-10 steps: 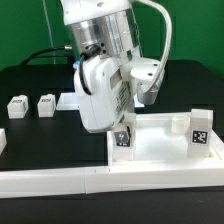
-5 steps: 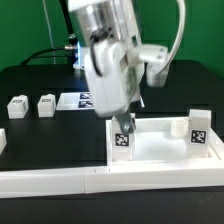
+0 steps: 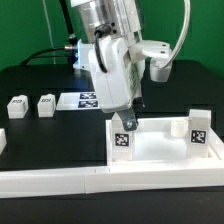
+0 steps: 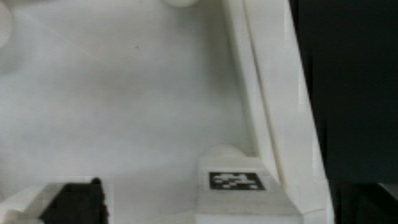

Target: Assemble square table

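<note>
White plastic fills most of the scene. The square table top [image 3: 160, 145] lies flat on the black table [image 3: 30, 135], and its near edge seems to rest against the long L-shaped rail [image 3: 60, 180]. The gripper [image 3: 126, 120] hangs just above the top's corner toward the exterior view's left, right over the tagged leg post there. Its jaws look apart and hold nothing. In the wrist view one dark finger [image 4: 71, 200] sits far out to the side over bare white plastic. The other is lost against the dark table, so the spread is judged from that one finger alone.

One leg post [image 3: 17, 106] and a second leg post [image 3: 46, 104] stand well apart from the table top, off its side toward the exterior view's left. The marker board [image 3: 78, 100] lies between them and the top. Another post [image 3: 200, 128] stands at the top's corner toward the exterior view's right; whether it sits in a socket cannot be told.

The step in hand looks like fitting the leg post under the gripper, with other legs still to come. Next the arm would need to rise clear of the top and travel to the nearer loose post. There it should close squarely across the post's body — a skewed pinch could tip so small a piece — and carry it to a corner socket.
</note>
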Controlling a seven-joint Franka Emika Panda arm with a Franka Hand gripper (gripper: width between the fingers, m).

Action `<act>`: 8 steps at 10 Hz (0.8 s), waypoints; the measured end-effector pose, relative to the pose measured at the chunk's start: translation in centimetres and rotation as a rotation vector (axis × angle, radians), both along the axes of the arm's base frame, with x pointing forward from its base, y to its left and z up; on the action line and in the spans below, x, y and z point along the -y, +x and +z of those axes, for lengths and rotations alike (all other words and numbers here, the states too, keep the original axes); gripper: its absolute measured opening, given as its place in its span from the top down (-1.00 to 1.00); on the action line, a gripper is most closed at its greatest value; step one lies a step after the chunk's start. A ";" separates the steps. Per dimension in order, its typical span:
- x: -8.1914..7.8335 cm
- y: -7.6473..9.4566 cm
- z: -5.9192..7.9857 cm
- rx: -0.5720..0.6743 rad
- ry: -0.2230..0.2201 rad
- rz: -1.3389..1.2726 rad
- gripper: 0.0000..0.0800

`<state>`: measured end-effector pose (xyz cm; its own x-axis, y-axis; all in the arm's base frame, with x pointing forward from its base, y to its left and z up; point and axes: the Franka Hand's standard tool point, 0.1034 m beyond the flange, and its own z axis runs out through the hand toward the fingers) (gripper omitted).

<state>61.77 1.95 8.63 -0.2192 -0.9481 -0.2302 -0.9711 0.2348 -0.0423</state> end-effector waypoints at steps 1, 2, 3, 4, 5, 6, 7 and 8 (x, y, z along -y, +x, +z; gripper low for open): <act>0.0 0.0 0.1 0.010 -0.004 0.039 -0.62; 0.0 -0.1 0.3 0.028 -0.010 0.107 -0.62; -0.1 -0.5 0.5 0.043 -0.016 0.207 -0.62; -0.5 -0.9 0.6 0.054 -0.016 0.334 -0.62; -0.9 -1.3 0.7 0.072 -0.027 0.473 -0.62; -0.7 -1.5 0.7 0.096 -0.042 0.549 -0.62; -0.7 -1.5 0.7 0.108 -0.046 0.603 -0.62; -0.7 -1.5 0.6 0.125 -0.053 0.681 -0.62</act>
<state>60.31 2.61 9.26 0.4542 -0.8756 -0.1645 -0.8883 -0.4310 -0.1583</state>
